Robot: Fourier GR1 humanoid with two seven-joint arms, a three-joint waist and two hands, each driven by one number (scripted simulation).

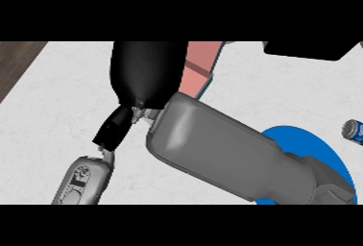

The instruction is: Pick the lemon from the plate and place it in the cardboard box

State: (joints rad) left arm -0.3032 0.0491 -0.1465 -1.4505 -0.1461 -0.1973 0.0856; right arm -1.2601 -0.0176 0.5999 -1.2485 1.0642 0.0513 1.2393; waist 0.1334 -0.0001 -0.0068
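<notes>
Right robot hand [145,72] over the cardboard box [200,67], my view blocked.
I can't tell its grasp; lemon unseen, forearm over blue plate [319,149] — misplacing risk.

You won't find any readable text, brand, number or sign here. The blue can [353,131] at the right edge carries pale markings on its side, but you can't make out letters in them. My grey left forearm shows small dark markings, also unreadable.
</notes>
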